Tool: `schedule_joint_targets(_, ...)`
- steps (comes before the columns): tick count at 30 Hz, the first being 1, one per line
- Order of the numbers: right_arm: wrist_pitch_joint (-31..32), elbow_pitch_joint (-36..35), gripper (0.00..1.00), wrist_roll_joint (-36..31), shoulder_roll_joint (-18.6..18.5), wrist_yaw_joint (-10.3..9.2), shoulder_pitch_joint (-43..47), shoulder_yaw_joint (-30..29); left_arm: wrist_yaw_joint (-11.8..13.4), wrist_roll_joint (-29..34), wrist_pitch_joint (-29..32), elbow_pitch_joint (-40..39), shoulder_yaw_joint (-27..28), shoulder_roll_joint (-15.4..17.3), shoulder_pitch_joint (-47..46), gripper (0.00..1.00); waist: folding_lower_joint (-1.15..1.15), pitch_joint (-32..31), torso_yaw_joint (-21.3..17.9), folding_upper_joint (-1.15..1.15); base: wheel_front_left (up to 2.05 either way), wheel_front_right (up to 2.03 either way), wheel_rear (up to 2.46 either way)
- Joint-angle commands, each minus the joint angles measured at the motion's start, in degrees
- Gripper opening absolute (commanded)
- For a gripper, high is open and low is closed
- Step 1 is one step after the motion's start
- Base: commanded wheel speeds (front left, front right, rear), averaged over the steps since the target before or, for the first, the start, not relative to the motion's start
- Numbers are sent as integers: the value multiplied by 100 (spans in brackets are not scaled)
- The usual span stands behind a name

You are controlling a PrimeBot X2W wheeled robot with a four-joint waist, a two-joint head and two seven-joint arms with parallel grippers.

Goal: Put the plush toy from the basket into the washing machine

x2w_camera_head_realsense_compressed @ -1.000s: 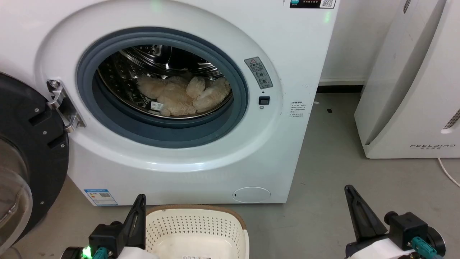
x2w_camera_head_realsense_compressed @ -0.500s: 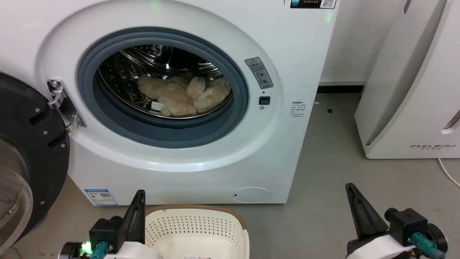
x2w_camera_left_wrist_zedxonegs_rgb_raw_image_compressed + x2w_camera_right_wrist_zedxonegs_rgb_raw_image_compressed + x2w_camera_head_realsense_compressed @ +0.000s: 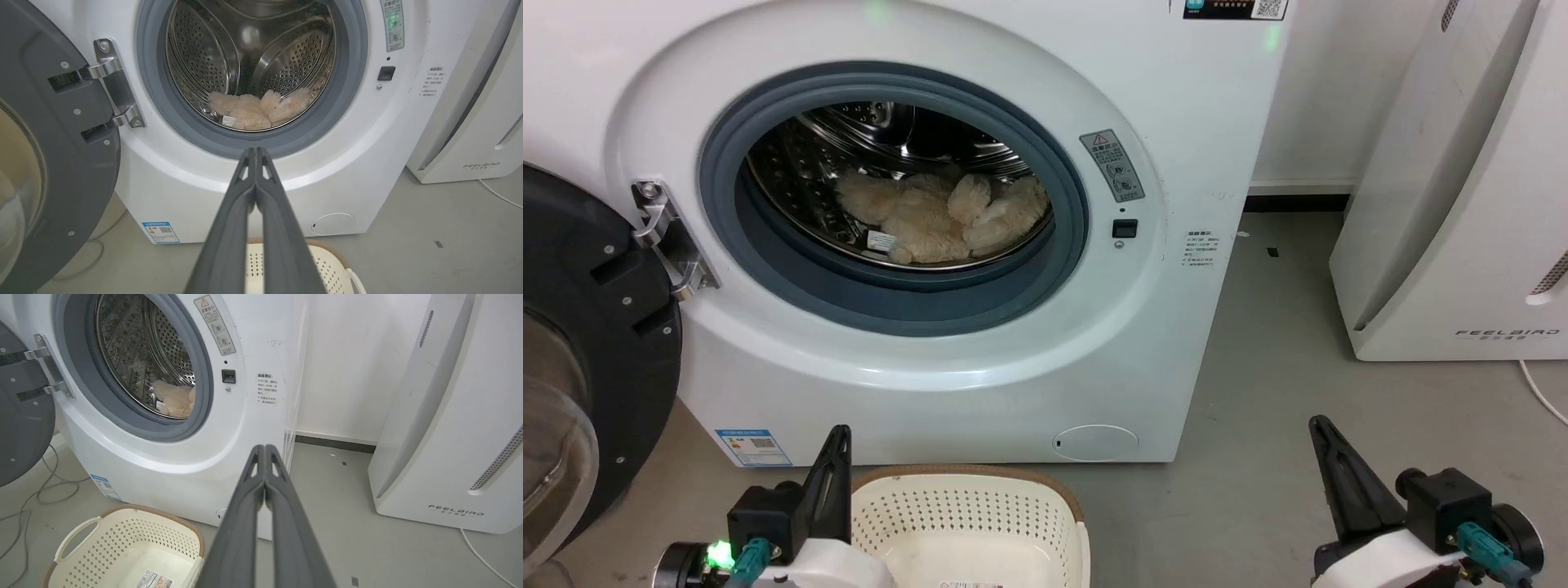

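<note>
The plush toy (image 3: 935, 219) lies inside the washing machine (image 3: 931, 384), slumped on the bottom of the shiny perforated steel drum (image 3: 796, 163), just behind the front lip. Its cream long-pile limbs are spread sideways, and its small white sewn tag (image 3: 880, 240) faces out at the lower left of the heap. A wide grey gasket (image 3: 890, 306) rings the porthole around it. The black-rimmed glass door (image 3: 600, 327) is swung fully open to the left on its metal hinge (image 3: 668, 237). To the right of the porthole sit a warning sticker (image 3: 1112, 165) and a small dark latch slot (image 3: 1124, 228).

On the grey floor (image 3: 1258, 367), just in front of the machine's base, stands the basket (image 3: 964, 510), cream-white and perforated with a brown woven-look rim; the right wrist view shows a label sticker (image 3: 153, 580) on its bottom.

The left tool (image 3: 838, 437) hangs just beside the basket's left edge, its two dark fingers pressed flat together and holding nothing. The right tool (image 3: 1323, 433) is well to the right of the basket, over bare floor, its fingers likewise pressed together with nothing between them.

Further right stands the white slanted FEELBIRD appliance (image 3: 1462, 204), with a pale cable (image 3: 1539, 392) trailing on the floor beside it.
</note>
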Motion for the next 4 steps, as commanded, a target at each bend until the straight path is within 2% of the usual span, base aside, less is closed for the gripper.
schedule_joint_targets(1,39,-37,0,-49,2,-4,-107,-29,-36,70,29,-36,49,-52,-114,0,0,0,1,0,0,0,0)
schedule_joint_targets(4,74,-46,0,-68,2,-4,-115,-42,-59,118,64,-41,87,-85,-129,0,0,-1,2,0,0,0,0)
